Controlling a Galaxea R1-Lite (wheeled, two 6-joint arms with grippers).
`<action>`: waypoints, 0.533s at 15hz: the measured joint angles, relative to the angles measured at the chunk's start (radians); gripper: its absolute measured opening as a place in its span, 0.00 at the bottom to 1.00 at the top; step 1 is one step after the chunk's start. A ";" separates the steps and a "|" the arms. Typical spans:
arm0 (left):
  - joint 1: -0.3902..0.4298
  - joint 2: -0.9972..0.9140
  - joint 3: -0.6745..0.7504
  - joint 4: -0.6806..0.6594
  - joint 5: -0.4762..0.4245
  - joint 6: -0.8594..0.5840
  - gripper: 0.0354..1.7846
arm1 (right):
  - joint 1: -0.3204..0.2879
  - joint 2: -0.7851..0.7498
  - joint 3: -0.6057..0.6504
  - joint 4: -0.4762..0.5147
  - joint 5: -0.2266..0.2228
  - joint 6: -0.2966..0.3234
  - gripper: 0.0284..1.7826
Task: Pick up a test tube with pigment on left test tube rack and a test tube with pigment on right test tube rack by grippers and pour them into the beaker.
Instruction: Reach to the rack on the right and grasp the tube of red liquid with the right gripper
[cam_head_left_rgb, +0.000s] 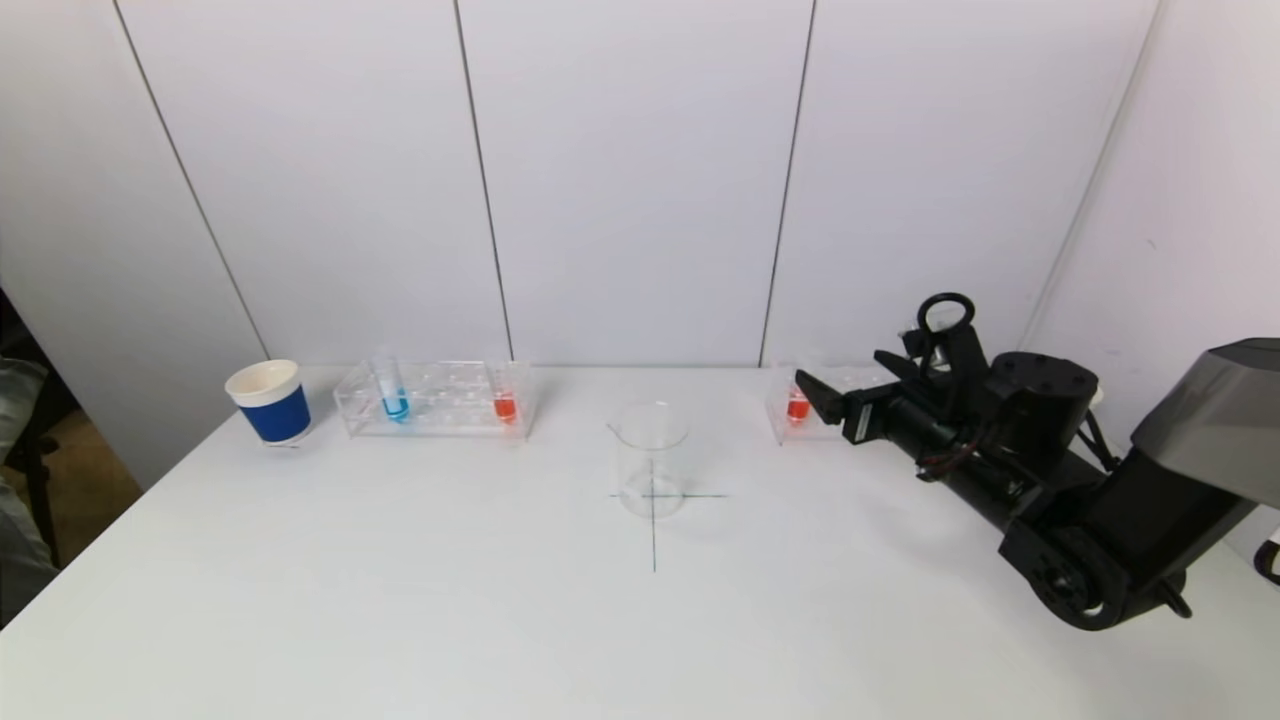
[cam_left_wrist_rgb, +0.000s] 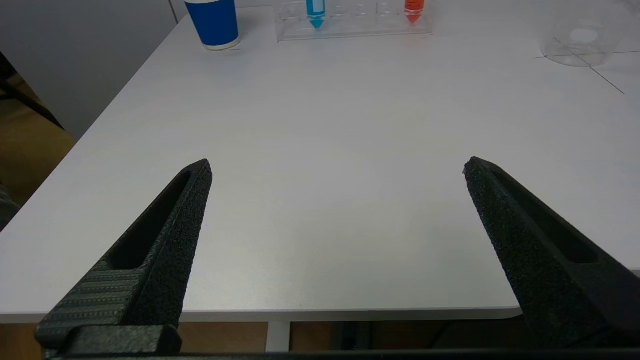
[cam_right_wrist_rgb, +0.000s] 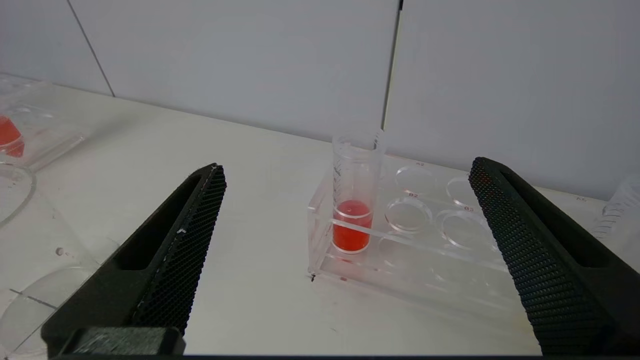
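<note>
Right claw (cam_right_wrist_rgb: 345, 172): released, fingers spread wide, nothing between them; raised above the table (cam_head_left_rgb: 400, 600) and aimed at the right rack.
Right claw target: red tube (cam_right_wrist_rgb: 353, 200) stands upright straight ahead of the claw, centred between the two fingertip lines, not touched.
Right rack (cam_right_wrist_rgb: 425, 260): clear plastic, just beyond the fingertips; the red tube occupies the corner hole nearest the claw; the neighbouring holes seen in the wrist view hold nothing.
Right arm (cam_head_left_rgb: 1050, 500): reaches in from the robot's right side, partly covering the rack in the head view.
Left claw (cam_left_wrist_rgb: 337, 165): released, fingers wide apart, empty; raised above the near edge of the table, out of the head view.
Left rack (cam_head_left_rgb: 437, 398): far ahead of the left claw, at the back of the table.
Left rack contents: blue tube (cam_head_left_rgb: 391, 388) towards the rack's left end, orange-red tube (cam_head_left_rgb: 505, 399) at its right end, both upright.
Beaker (cam_head_left_rgb: 651, 457): clear, upright on a drawn cross mark; ahead and to the right of the left claw, beside and to the left of the right claw.
Paper cup (cam_head_left_rgb: 269, 401): blue and white, just left of the left rack, far ahead of the left claw.
</note>
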 joint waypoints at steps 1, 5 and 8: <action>0.000 0.000 0.000 0.000 0.000 0.000 0.99 | 0.000 0.013 -0.014 0.005 -0.001 0.000 0.99; 0.000 0.000 0.000 0.000 -0.001 0.000 0.99 | 0.000 0.070 -0.080 0.020 -0.013 0.000 0.99; 0.000 0.000 0.000 0.000 0.000 0.000 0.99 | -0.001 0.107 -0.118 0.031 -0.015 0.000 0.99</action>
